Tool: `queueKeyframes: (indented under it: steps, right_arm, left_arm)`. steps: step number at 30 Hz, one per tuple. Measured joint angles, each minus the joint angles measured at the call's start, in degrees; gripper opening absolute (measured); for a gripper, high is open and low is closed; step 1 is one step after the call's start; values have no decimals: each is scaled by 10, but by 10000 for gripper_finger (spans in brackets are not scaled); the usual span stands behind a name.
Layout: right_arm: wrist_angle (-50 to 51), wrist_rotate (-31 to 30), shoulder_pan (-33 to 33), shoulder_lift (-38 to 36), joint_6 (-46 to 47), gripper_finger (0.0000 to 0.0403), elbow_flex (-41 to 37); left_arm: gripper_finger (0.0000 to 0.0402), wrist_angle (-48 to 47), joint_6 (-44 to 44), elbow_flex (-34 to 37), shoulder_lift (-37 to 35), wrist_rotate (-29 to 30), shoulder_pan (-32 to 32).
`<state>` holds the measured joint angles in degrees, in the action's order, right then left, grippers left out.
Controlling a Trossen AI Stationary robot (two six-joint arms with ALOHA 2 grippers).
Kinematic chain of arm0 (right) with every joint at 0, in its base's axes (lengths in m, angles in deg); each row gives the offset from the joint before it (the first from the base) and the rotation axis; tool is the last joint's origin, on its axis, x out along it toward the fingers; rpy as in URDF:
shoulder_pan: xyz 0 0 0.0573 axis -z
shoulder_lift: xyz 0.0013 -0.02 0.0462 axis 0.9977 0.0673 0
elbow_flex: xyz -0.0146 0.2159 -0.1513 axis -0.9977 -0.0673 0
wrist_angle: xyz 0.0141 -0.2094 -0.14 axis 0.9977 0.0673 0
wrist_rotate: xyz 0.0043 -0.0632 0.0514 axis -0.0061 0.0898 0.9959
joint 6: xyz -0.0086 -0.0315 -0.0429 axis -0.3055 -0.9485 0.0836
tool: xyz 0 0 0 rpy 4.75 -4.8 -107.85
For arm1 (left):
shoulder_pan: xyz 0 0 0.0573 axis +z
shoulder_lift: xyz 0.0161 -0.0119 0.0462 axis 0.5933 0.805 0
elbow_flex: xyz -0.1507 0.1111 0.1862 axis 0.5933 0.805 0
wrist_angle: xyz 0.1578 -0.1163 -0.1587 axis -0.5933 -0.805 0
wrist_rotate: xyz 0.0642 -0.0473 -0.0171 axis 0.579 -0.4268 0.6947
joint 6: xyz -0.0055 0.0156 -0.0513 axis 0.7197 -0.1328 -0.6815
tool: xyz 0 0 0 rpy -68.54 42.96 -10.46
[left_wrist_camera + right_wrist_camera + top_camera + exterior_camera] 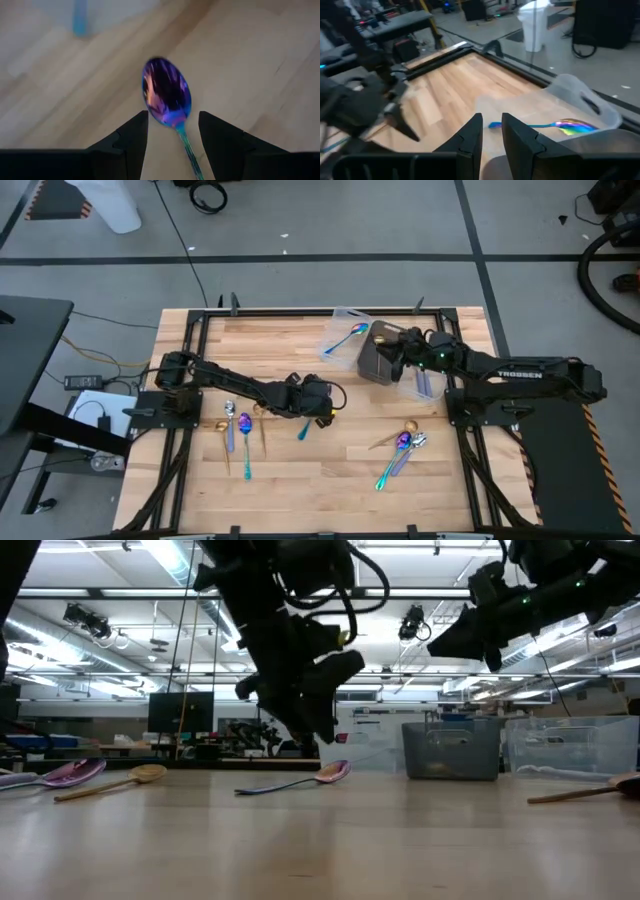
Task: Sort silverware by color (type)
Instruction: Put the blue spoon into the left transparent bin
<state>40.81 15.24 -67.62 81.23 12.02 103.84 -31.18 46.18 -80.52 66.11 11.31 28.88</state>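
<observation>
High view: your left gripper sits near the middle of the table, over an iridescent spoon that lies flat on the wood. In the left wrist view its fingers are spread, one on each side of the spoon's neck, not touching it; the bowl points away from the wrist. Low view confirms that spoon rests on the tabletop.

Your right gripper hovers above the dark bin at the far edge. Its fingers stand slightly apart, with nothing between them. Beside the bin, a clear tray holds one iridescent spoon.

Remaining silverware: a mixed cluster of gold, silver and iridescent spoons near the left arm's base, and a second cluster near the right arm's base.
</observation>
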Motion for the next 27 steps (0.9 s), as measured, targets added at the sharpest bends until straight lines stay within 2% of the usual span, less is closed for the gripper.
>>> queueKeyframes:
  steps: [5,9,16,20,25,27]
  right_arm:
    - [11,0,-36,4,11,82,0]
    - [-6,-1,-61,4,-14,82,0]
    - [-10,-15,-87,1,-27,82,0]
    - [-10,-18,-92,1,-32,82,0]
    - [-9,-17,-106,-2,-62,82,0]
    - [-10,-17,-109,-6,-71,82,0]
  left_arm:
    - [178,13,-4,0,33,-29,-3]
    - [169,6,-14,0,52,-33,-5]
    - [147,-9,-23,0,55,-47,-5]
    - [103,-12,-8,-1,54,-80,-2]
    - [21,-32,4,-2,52,-93,-3]
    - [15,-37,9,-2,52,-102,-3]
